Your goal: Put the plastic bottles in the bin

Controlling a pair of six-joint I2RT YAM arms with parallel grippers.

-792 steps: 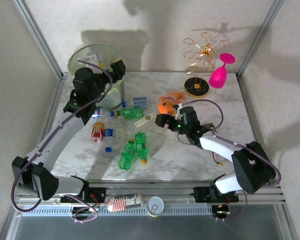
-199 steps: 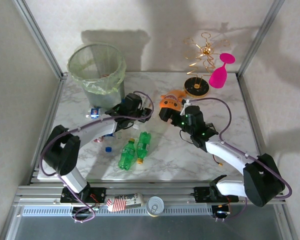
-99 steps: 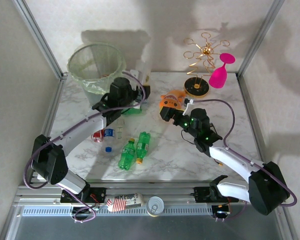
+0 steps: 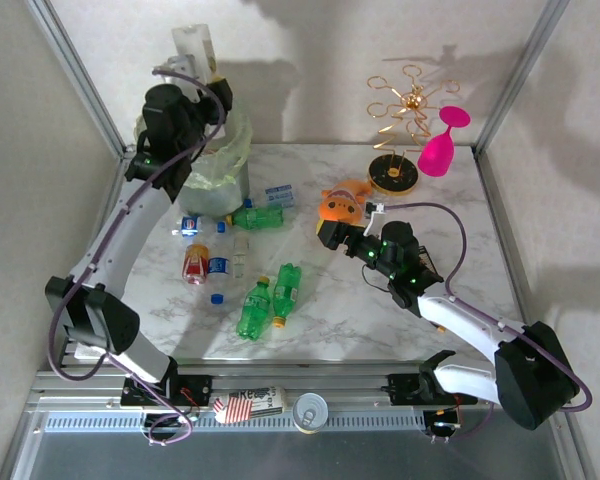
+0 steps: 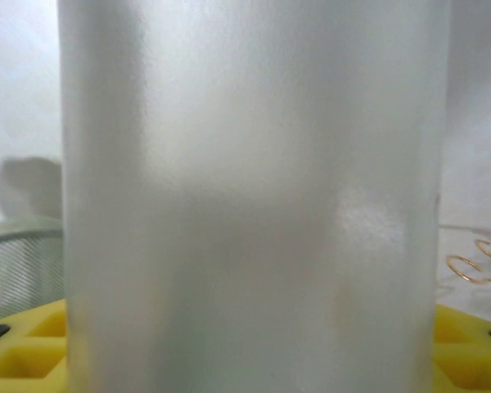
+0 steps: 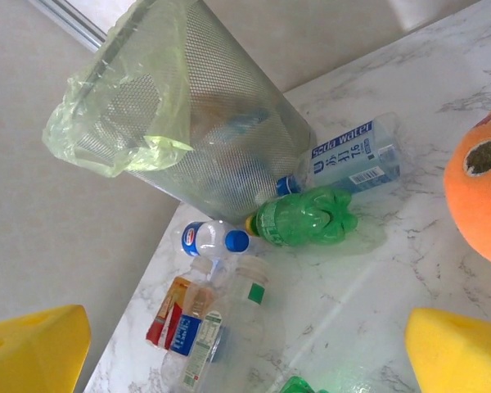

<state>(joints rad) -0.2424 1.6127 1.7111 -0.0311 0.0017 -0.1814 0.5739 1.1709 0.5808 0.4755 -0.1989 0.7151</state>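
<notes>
**Left arm.** The left gripper point(image 4: 195, 80) is partly closed on a frosted bottle point(image 4: 192, 45), gripping its body from both sides. In the left wrist view the bottle stands upright between the yellow fingertips point(image 5: 16, 352). It is held high, directly above the bin point(image 4: 236, 135), so that it clears the rim and the loose edge of the pale green liner. Judged step: release over the opening. The bottle is not yet in the bin.

**Right arm.** The right gripper point(image 4: 328, 233) hangs well above the table point(image 4: 450, 210), just beside the orange toy point(image 4: 342, 207). Its jaws stand fully apart and hold nothing. Its wrist camera faces the bottles lying at the foot of the bin, which suggests it is lined up for the next pick.

**Remaining work.**
- A green bottle point(image 6: 307, 219) lies on its side, touching or nearly touching the bin wall.
- A blue-labelled bottle point(image 6: 352, 160) lies just behind it.
- 2 more green bottles point(image 4: 270, 300) lie side by side nearer the arm bases.
- Several small labelled bottles point(image 4: 212, 260) lie to their left.

**Caution.** The toy is near the right gripper and is not to be picked.
</notes>
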